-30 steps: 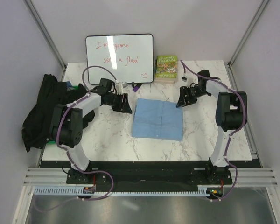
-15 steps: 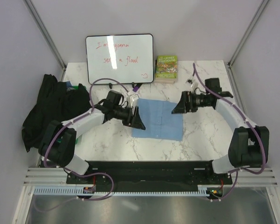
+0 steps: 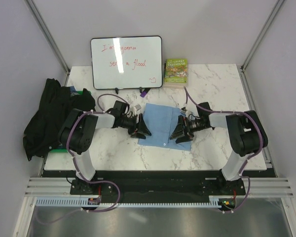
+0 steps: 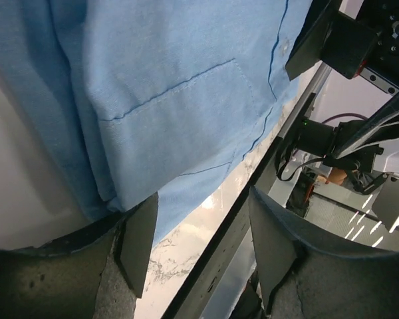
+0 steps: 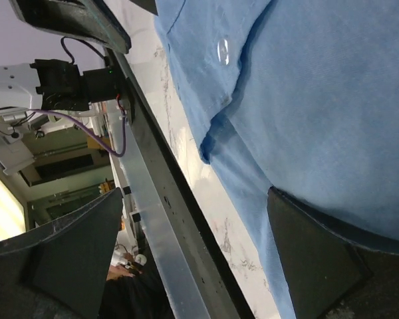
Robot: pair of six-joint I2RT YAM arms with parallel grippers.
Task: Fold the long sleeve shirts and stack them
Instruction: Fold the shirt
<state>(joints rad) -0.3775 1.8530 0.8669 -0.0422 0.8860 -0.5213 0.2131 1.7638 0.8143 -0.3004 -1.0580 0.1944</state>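
Table: I see a white marble table (image 3: 212, 79) from above, with both arms bolted at its near edge.
Blue shirt: the light blue shirt (image 3: 163, 123) lies folded into a flat rectangle at the middle of the table, between the two grippers.
Black shirt: the black shirt (image 3: 49, 116) sits in a loose heap at the left edge of the table, and part of it hangs over that edge, well apart from the blue one.
Left gripper: my left gripper (image 3: 142, 131) is low at the left edge of the blue shirt. Its wrist camera shows the two fingers (image 4: 136, 246) apart. The shirt's folded corner reaches just to one of them, and nothing is clamped.
Right gripper: my right gripper (image 3: 179, 133) is low at the shirt's right side, near its front corner. Its fingers (image 5: 319, 266) stand wide apart, and one is against the cloth. I cannot tell if that finger is over or under the fabric.
Shirt detail: the left wrist view shows a stitched chest pocket (image 4: 179, 133). The right wrist view shows a clear button (image 5: 222, 50) near a folded edge.
Far edge: a whiteboard (image 3: 127, 61) with red handwriting stands upright there. A green book (image 3: 176, 72) stands just beside it on the right.
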